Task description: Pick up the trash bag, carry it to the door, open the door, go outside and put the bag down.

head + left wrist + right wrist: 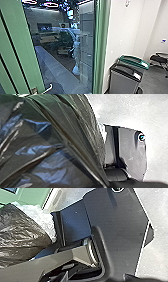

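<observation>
Trash bag [50, 149] close up, L wrist view; pickup prob. done. We're nr. green-framed door [27, 50], apparently shut, handle [50, 86] untouched. To do: open, exit, set down. L/R grip state: can't tell.

Glass pane [65, 60] ahead, left of the wall [122, 27]; door handle [48, 88] low by the pane's left edge. Right of the pane, along the wall, a front bin [125, 81] with a rear bin [140, 63] just behind; chair [160, 59] farther right, on the floor [153, 81].
</observation>
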Controlling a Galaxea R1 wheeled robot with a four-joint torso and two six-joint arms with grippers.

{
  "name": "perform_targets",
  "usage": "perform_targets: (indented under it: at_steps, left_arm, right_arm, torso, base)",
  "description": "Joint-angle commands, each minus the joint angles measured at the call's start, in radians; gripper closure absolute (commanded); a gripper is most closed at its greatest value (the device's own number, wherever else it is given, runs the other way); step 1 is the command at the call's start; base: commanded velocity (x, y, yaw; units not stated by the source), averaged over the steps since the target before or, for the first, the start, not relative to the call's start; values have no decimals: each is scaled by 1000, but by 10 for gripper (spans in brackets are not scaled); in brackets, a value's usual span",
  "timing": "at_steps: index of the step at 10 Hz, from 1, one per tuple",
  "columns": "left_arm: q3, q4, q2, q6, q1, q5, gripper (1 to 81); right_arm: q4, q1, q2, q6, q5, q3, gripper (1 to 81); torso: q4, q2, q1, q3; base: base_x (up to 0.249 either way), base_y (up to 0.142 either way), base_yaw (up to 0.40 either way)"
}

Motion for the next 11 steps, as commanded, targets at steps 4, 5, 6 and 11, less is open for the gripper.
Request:
perform_targets:
  at_steps: [4, 5, 6, 11]
  left_arm:
    - [1, 2, -10, 8, -62, 68, 811]
    - [1, 2, -10, 8, -62, 68, 811]
    - [1, 4, -10, 8, -62, 69, 811]
    - [1, 4, -11, 8, -62, 69, 811]
  right_arm:
    - [-12, 44, 2, -4, -54, 6, 10]
    - [-11, 46, 2, -4, -55, 6, 10]
    - [-11, 46, 2, -4, -55, 6, 10]
    - [-11, 46, 2, -4, -55, 6, 10]
  torso:
    - [0, 0, 1, 0]
    - [0, 0, 1, 0]
    - [0, 0, 0, 0]
    - [0, 0, 0, 0]
  base:
    - [23, 0, 0]
    - [0, 0, 0]
    - [0, 0, 0]
    - [0, 0, 0]
